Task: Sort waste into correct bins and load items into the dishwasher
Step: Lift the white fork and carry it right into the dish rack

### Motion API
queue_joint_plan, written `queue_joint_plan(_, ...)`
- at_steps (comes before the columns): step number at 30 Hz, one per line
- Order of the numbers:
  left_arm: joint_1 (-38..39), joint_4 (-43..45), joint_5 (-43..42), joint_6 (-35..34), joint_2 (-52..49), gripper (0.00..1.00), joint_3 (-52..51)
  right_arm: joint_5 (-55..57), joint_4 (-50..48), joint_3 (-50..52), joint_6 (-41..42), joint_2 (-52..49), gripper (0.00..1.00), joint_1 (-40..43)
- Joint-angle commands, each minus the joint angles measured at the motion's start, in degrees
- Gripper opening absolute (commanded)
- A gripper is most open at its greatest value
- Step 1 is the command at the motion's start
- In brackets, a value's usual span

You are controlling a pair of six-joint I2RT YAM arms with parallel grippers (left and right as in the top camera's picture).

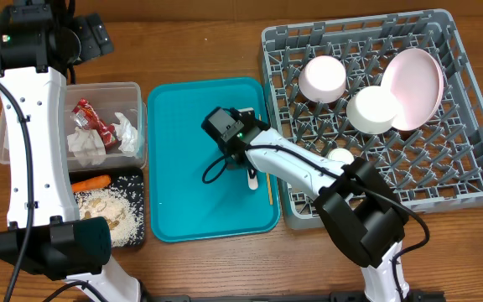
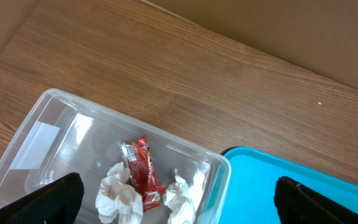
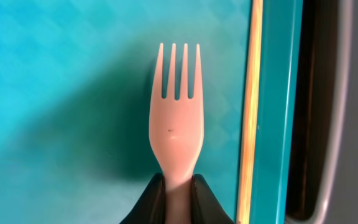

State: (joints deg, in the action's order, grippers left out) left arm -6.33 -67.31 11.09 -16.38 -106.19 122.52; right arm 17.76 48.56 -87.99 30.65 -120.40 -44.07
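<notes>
Fork (image 3: 176, 118): handle clamped between the closed fingers of the right gripper (image 3: 178, 186), tines pointing away from the gripper. It sits over the right part of the teal tray (image 3: 55, 74). Whether it touches the tray surface cannot be told.

Stick (image 3: 248, 112): lies along the right rim of the teal tray, just right of the fork and parallel to it, apart from it.

Left gripper (image 2: 176, 186): fingers spread wide, holding nothing, above the tub (image 2: 42, 124) at the far left of the table (image 2: 166, 62).

Tub contents: wrapper (image 2: 143, 171) in the middle, napkins (image 2: 120, 196) on both sides of it, touching it.

Black tray (image 1: 143, 201): directly near-side of the tub, left of the teal tray. It holds the carrot (image 1: 90, 181) at its far edge and crumbs (image 1: 111, 210) spread over its floor.

Rack (image 1: 476, 168): right of the teal tray, just beside it.
- Two bowls (image 1: 322, 77) in the far half, close together.
- Plate (image 1: 418, 88) tilted on edge, just right of the bowls, touching the nearer one.
- Cup (image 1: 340, 155) nearer the left wall, partly hidden by the right arm.
</notes>
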Motion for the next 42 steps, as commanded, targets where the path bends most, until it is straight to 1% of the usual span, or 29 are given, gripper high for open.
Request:
queue_joint_plan(1,0.02,0.04,-0.46,-0.52,0.87,1.0,1.38,-4.15,0.59,-3.63,-2.84,4.48,0.04,-0.28)
queue_joint_plan(6,0.02,0.04,-0.46,-0.52,0.87,1.0,1.38,-9.97,-0.2,-4.04,-7.02,8.33,0.04,0.26)
queue_joint_plan(13,0.02,0.04,-0.46,-0.52,0.87,1.0,1.38,-9.94,1.03,-4.04,-7.21,15.58,0.04,3.32)
queue_joint_plan(20,0.02,0.04,-0.46,-0.55,0.87,1.0,1.38,-10.12,3.61,-4.02,-10.67,21.35,0.04,8.76)
queue_joint_plan(23,0.02,0.04,-0.46,-0.55,0.87,1.0,1.38,-10.14,5.16,-3.98,-11.21,21.81,0.04,14.1)
queue_joint_plan(25,0.02,0.04,-0.46,-0.52,0.87,1.0,1.38,-10.16,5.62,-3.85,-11.23,21.75,0.04,16.35)
queue_joint_plan(30,0.02,0.04,-0.46,-0.52,0.87,1.0,1.38,-10.19,6.08,-3.67,-14.27,21.57,0.04,21.4)
queue_joint_plan(36,0.02,0.04,-0.46,-0.52,0.87,1.0,1.38,-10.21,5.79,-1.18,-15.21,21.2,0.04,24.72)
queue_joint_plan(42,0.02,0.04,-0.46,-0.52,0.87,1.0,1.38,-10.1,2.89,2.01,-16.2,20.63,0.04,25.09)
